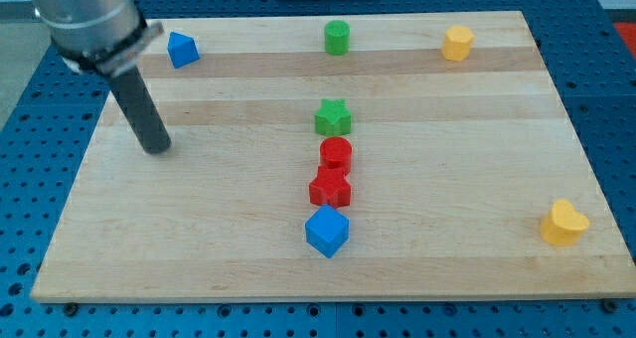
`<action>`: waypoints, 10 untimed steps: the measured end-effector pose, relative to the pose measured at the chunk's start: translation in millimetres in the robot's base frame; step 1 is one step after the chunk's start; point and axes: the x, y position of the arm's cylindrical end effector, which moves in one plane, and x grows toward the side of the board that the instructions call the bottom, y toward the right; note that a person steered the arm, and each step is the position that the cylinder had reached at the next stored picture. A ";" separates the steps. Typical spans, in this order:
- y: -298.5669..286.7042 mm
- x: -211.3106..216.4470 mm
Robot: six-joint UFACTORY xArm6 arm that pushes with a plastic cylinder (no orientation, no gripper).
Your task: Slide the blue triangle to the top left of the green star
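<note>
The blue triangle (182, 50) lies near the board's top left corner. The green star (333, 116) lies near the middle of the board, to the right of and below the triangle. My tip (157, 147) rests on the board at the view's left, below and slightly left of the blue triangle and far left of the green star. It touches no block.
A green cylinder (337, 37) and a yellow block (457, 43) lie along the top edge. Below the green star stand a red cylinder (336, 154), a red star (330, 189) and a blue cube (327, 230) in a column. A yellow heart (563, 223) lies at the lower right.
</note>
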 end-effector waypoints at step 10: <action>-26.4 -128.4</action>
